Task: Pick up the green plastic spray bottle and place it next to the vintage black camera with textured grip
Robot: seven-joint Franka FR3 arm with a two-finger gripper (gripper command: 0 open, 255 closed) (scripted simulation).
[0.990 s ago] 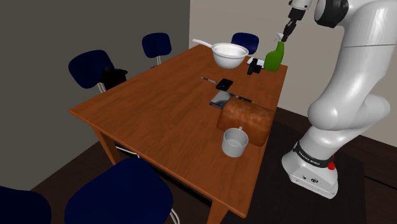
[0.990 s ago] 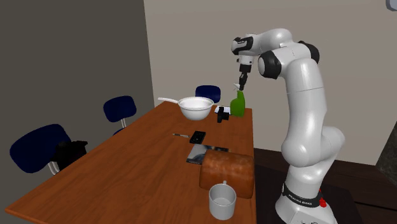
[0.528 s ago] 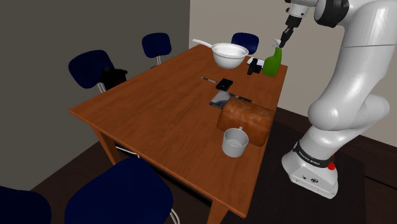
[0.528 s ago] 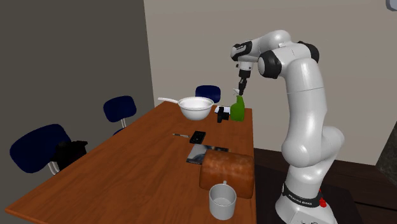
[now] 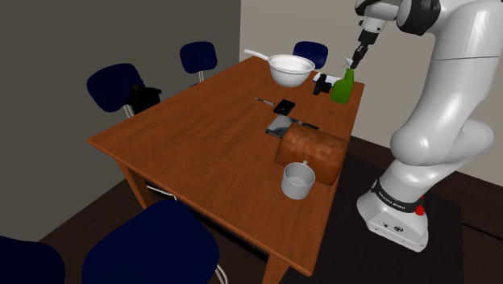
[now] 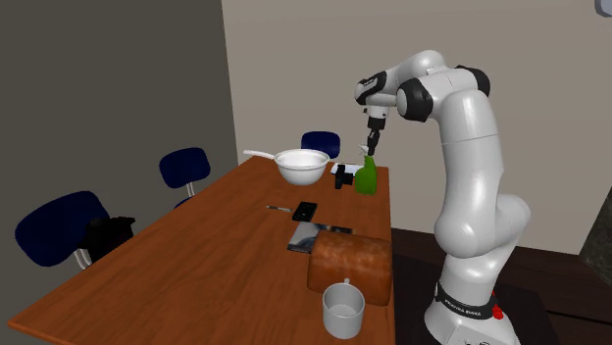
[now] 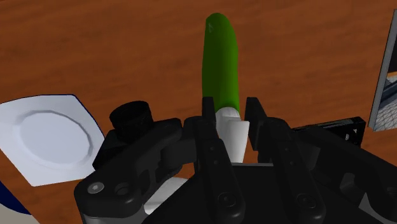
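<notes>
The arm (image 5: 442, 121) is gleaming glossy white with dark joints, the gripper (image 5: 355, 58) is showing all black, and a red button (image 5: 419, 210) is glowing on the dark-banded base (image 5: 393, 221).

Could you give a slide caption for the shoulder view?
Gripper clasps the tilted green spray bottle beside the black camera.

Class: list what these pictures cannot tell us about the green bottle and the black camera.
1. Shoulder view: whether the base of the spray bottle touches the table; too small to tell.
2. Wrist view: the bottle's base, hidden behind its own body beyond the gripper.
3. Second exterior view: grip texture of the camera, too small; the bottle abuts it there, so any gap is unclear.
</notes>
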